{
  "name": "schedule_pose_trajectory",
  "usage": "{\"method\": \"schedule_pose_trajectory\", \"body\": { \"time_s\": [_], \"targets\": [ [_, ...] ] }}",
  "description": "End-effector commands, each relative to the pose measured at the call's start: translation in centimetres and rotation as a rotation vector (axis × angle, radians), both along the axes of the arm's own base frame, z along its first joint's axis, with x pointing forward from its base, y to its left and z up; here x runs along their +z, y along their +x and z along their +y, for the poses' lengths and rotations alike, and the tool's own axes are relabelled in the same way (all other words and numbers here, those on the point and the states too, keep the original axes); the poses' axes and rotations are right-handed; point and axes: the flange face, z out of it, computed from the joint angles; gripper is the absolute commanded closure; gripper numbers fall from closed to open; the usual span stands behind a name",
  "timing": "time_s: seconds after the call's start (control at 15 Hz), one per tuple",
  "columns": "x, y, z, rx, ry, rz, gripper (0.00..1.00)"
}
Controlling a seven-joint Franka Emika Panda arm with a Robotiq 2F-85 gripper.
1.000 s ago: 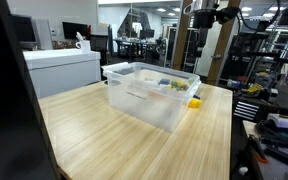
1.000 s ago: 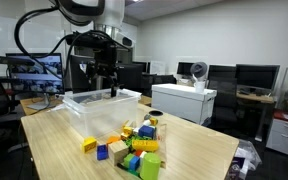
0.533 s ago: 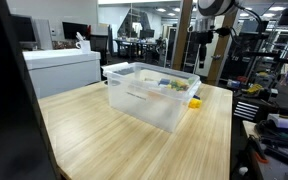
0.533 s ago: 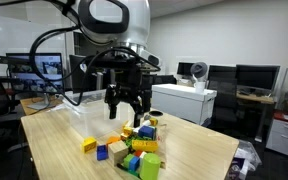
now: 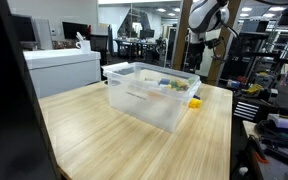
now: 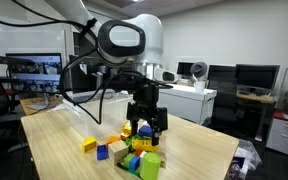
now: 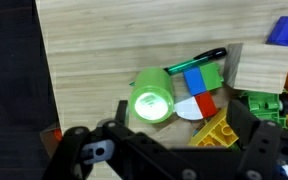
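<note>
The gripper (image 6: 147, 128), jaws spread wide and empty, is now held low over the toy blocks (image 6: 134, 152) near the table's (image 6: 54, 150) edge, moved off the clear bin (image 5: 149, 95).

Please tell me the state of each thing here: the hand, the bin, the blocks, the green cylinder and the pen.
hand: open, empty, hovering over the blocks.
clear bin: upright, no lid.
blocks: loose heap on the table.
green cylinder: standing on end, untouched.
pen: lying flat.
</note>
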Motion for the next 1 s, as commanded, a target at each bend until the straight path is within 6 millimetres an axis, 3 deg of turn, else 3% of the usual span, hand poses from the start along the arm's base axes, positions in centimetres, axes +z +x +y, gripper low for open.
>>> {"method": "schedule_pose_trajectory", "body": {
  "time_s": [0.0,0.6,0.93],
  "targets": [
    [-0.8,0.6,-1.1,-0.017,-0.028,0.027,0.0],
    [-3.8,-2.4,-5.0,-0.083,-0.058,0.111,0.0],
    [-5.0,-1.1,-3.8,-0.064,-0.018,0.118,0.0]
  ]
}}
